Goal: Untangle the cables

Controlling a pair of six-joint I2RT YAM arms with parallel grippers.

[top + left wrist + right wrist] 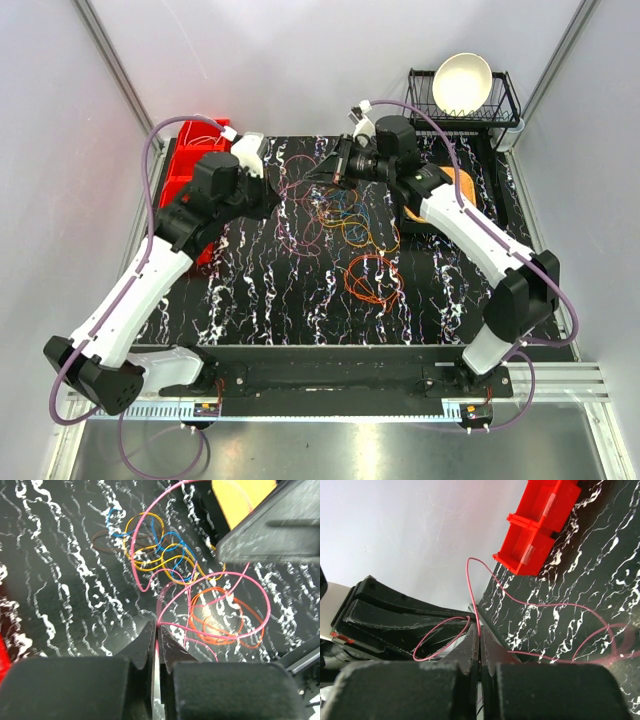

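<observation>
Cables lie in loose overlapping loops at the centre of the black marbled surface, with a separate orange coil just below them in the overhead frame. The overhead view shows the surroundings: a red bin at the upper left edge of the surface, and a wire rack holding a white bowl at the upper right. Only the wrist views resolve the grips. In the left wrist view the left gripper has its fingers pressed together on a pink cable, which arcs over the orange coil and over the yellow and blue loops at frame centre. In the right wrist view the right gripper is likewise closed, pinching the pink cable at lower centre; one strand rises in a loop, another trails toward the right edge above the surface, with the red bin at the top. Bare marbled surface shows at the lower left and lower right of the overhead frame.
</observation>
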